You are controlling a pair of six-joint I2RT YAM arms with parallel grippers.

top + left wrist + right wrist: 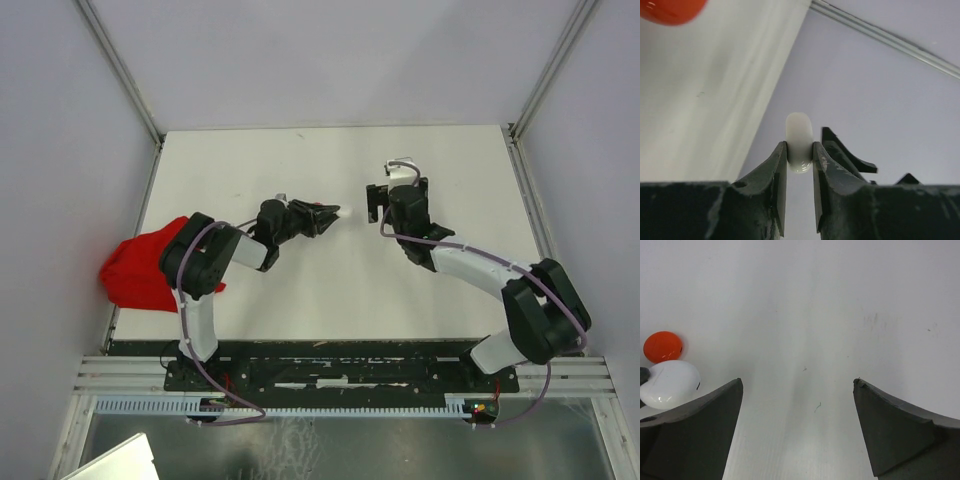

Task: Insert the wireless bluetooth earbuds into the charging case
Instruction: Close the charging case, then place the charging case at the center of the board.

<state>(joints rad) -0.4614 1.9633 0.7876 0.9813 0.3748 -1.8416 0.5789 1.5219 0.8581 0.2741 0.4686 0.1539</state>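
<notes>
My left gripper point(799, 145) is shut on a glossy white rounded disc point(799, 127), seen edge-on and held above the table; I cannot tell whether it is the charging case. From above, the left gripper point(335, 213) points right with the white disc point(344, 212) at its tip. An orange-red disc point(662, 346) lies just beyond the white disc point(670, 384) in the right wrist view. My right gripper point(798, 381) is open over bare table, nothing between its fingers; from above the right gripper point(378, 205) is to the right of the left one across a small gap. No earbuds are in view.
A red cloth point(140, 268) lies bunched at the table's left edge beside the left arm's base. The white table point(330, 290) is walled by pale panels at the back and sides.
</notes>
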